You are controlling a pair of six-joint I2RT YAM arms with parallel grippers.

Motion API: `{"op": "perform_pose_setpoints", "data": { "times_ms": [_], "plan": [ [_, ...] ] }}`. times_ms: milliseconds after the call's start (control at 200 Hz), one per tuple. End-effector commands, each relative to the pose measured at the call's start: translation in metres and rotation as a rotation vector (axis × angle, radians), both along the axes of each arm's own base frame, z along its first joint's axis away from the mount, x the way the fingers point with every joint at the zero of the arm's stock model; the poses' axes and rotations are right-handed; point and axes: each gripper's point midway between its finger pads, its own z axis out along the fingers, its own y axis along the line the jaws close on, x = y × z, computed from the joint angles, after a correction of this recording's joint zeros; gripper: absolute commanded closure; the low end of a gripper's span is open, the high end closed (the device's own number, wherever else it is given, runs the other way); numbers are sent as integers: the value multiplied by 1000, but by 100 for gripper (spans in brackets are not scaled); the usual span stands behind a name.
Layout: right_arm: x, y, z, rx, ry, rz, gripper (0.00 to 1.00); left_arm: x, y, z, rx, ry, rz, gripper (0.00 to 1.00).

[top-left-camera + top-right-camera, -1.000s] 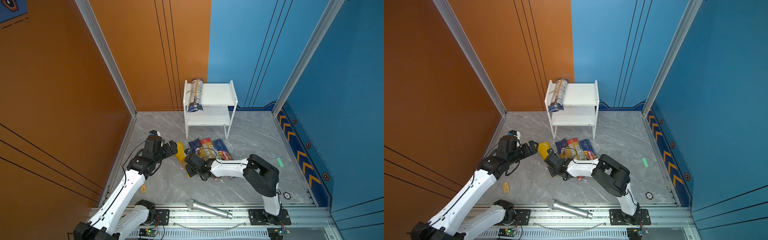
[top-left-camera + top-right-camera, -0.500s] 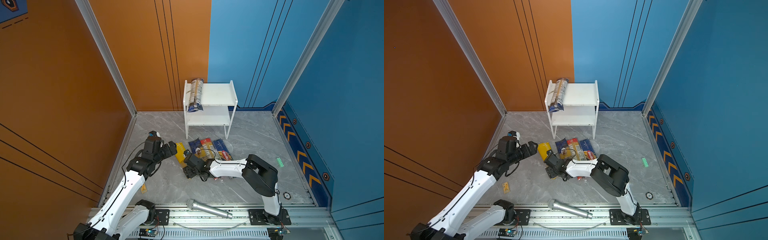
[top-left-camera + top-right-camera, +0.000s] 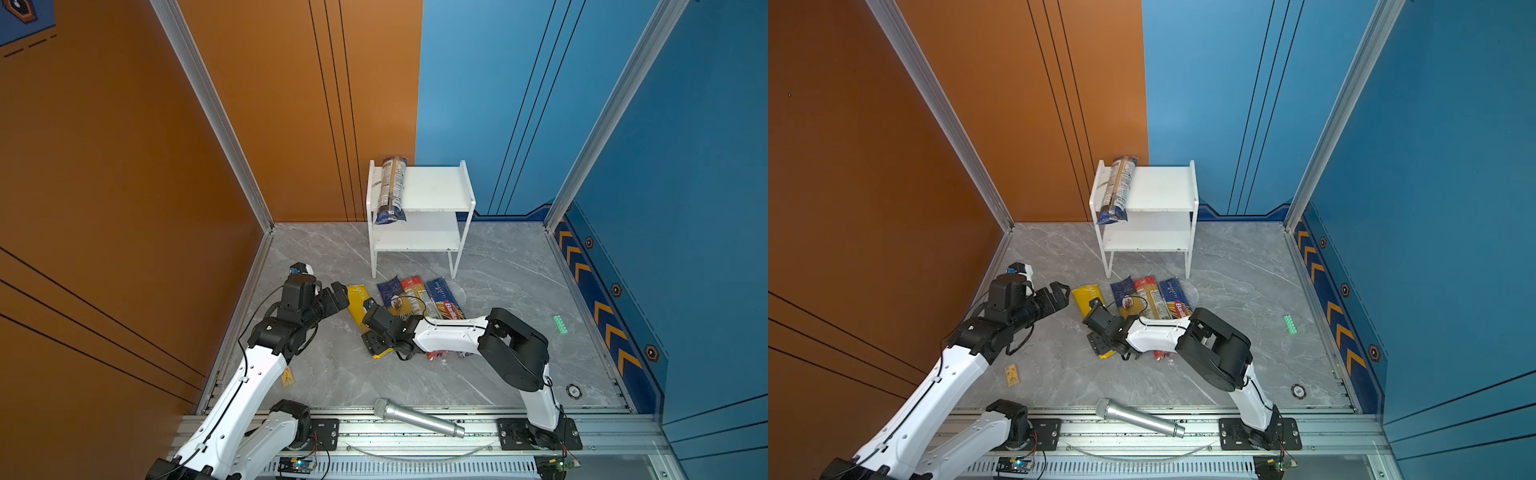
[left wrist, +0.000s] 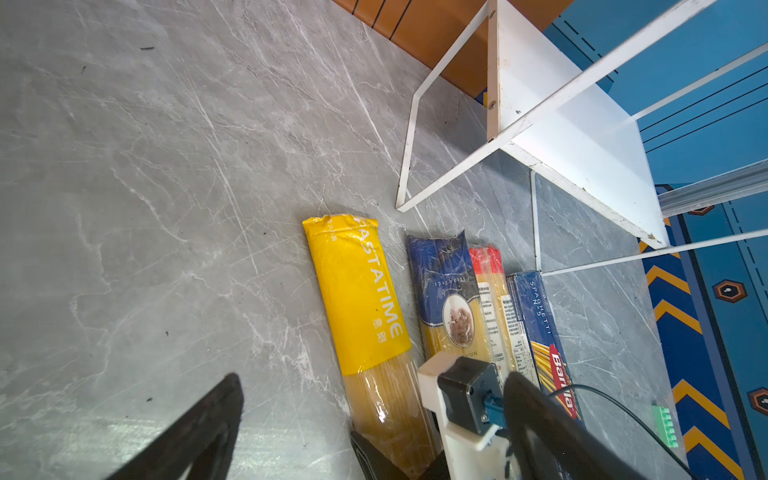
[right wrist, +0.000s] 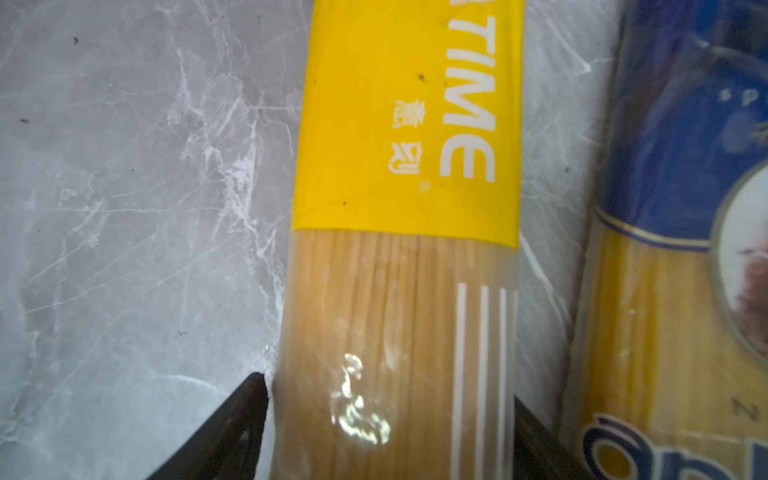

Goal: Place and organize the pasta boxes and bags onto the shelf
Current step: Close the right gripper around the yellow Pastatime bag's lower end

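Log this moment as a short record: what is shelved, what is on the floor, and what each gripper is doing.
on shelf: clear spaghetti pack with dark-blue ends, on the top board of the white two-tier shelf, one end overhanging
on floor: yellow spaghetti pack, dark-blue spaghetti bag, red-ended pack, dark-blue Barilla box, side by side
left gripper: open, empty, near the yellow spaghetti pack
right gripper: jaws astride the yellow spaghetti pack; grip unclear

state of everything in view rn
shelf: upright, holds one pack
clear pack: on shelf top, end overhanging
left gripper: open, empty
right gripper: jaws astride yellow pack, grip unclear
yellow pack: on floor
Ankara pack: on floor
red-ended pack: on floor
Barilla pack: on floor
microphone: lying at front rail
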Motion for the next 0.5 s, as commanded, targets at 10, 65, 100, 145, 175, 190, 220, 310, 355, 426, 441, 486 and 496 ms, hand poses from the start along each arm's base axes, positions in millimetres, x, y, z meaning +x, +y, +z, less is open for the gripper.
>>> {"op": "perform_pose_setpoints", "data": {
  "times_ms": [10,65,100,145,175,190,220,310,355,426,441,486,496],
  "plan": [
    [-30,-32,-52,-184,128,16,27,-4,2,-4,-4,17,3,2],
    [-32,-35,-54,-195,134,16,28,-4,2,-3,-6,14,3,2],
    [-33,-36,-55,-203,136,18,29,-4,3,-2,-7,12,4,2],
    [-35,-37,-56,-216,137,20,29,-4,3,-2,-8,14,4,2],
    [-36,-38,-57,-225,137,23,28,-4,3,-2,-9,14,4,2],
    [-36,-39,-58,-229,137,24,29,-4,3,-2,-10,15,5,2],
    [-37,-39,-59,-235,136,29,28,-4,3,-2,-11,14,4,2],
    [-40,-41,-62,-262,131,33,24,-3,4,-1,-12,12,7,2],
    [-42,-42,-64,-280,130,38,23,-3,4,-1,-12,13,8,2],
    [-42,-43,-66,-310,123,43,22,-4,5,-1,-13,13,10,2],
    [-43,-43,-67,-318,124,46,22,-4,5,-1,-13,14,11,2],
    [-44,-45,-68,-341,121,53,22,-4,6,0,-14,11,14,2],
    [-44,-45,-68,-345,120,54,22,-4,6,-1,-13,13,13,2]
  ]
}}
